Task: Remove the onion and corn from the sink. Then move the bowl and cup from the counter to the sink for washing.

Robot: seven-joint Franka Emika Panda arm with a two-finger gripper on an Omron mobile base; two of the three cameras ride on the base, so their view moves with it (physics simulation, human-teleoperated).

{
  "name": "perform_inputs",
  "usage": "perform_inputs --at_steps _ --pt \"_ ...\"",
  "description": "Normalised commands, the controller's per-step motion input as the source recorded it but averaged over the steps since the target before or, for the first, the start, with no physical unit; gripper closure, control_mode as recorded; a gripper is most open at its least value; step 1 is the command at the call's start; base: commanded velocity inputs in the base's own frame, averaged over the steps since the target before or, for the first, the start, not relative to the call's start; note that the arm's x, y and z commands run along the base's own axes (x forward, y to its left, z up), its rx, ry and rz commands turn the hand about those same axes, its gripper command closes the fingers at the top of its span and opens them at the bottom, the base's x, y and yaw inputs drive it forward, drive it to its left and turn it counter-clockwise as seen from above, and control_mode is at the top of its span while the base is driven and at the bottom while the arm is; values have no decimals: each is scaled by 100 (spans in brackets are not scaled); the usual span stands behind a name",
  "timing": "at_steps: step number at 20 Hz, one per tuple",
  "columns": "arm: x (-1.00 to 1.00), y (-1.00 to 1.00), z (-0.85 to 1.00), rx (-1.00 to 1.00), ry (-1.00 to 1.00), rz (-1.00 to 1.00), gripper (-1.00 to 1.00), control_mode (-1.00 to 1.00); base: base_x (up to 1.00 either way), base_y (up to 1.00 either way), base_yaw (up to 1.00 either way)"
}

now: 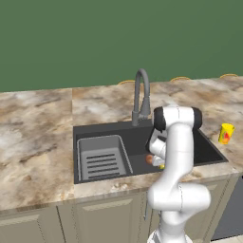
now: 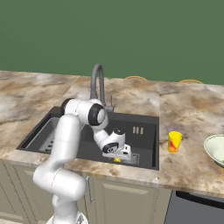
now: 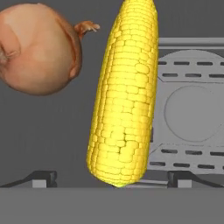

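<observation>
The end effector hangs low in the sink, jaws wide, nothing held. The corn lies dead centre, the onion at ten o'clock. Best to straddle the cob's middle squarely, clear of the onion, before closing.

Glossy white arm made of fat rounded tube segments, with black bands at the joints and a dark cap on the elbow. White blocky hand, two little dark fingertips.
</observation>
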Motion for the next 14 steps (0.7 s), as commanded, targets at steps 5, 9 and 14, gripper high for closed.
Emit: perform_inputs --at_steps 5,9,14 --pt "16 -6 -19 -4 0 0 -100 -100 0 0 0" --pt "17 0 -20 -3 0 0 -100 -100 0 0 0" --pt "18 0 -18 -3 0 0 -100 -100 0 0 0"
